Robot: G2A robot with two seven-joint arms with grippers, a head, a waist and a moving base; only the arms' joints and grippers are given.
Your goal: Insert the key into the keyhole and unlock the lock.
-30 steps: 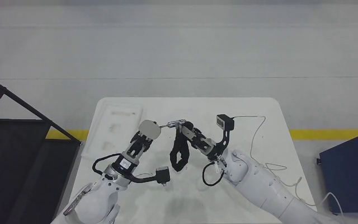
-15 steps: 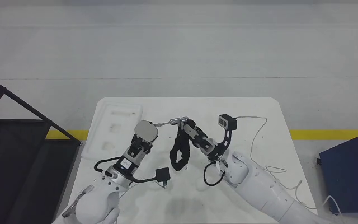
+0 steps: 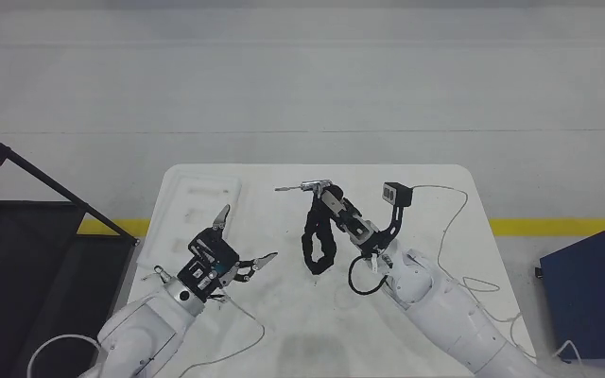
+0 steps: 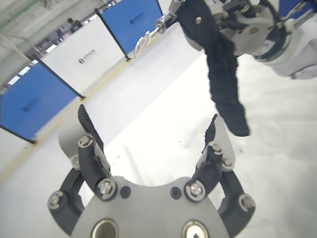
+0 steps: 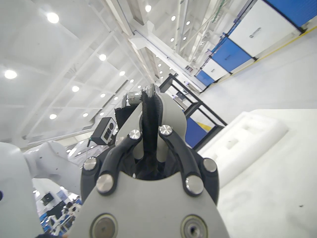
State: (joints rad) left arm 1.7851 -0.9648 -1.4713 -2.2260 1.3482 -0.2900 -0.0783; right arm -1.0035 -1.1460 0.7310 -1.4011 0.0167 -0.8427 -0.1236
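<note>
A silver key (image 3: 286, 188) juts from a metal clasp on a black strap (image 3: 317, 246), held above the table's middle. My right gripper (image 3: 326, 197) is shut on the strap's top end, and the strap's loop hangs below it. In the right wrist view the right gripper (image 5: 148, 92) pinches the black strap (image 5: 148, 115). My left gripper (image 3: 248, 236) stands open and empty near the table's front left, well short of the key. The left wrist view has the left gripper (image 4: 148, 115) with jaws wide apart, the key (image 4: 143, 43) and the strap (image 4: 223, 80) beyond it.
A white foam tray (image 3: 194, 213) lies at the table's left side, and it also appears in the right wrist view as a foam tray (image 5: 247, 134). A thin cable (image 3: 444, 203) trails over the table's right part. A dark panel (image 3: 47, 274) stands left of the table.
My left gripper, earlier partly open close to the key's tip, has drawn back toward the front left and opened wide. My right gripper has shifted slightly away and to the right with the key.
</note>
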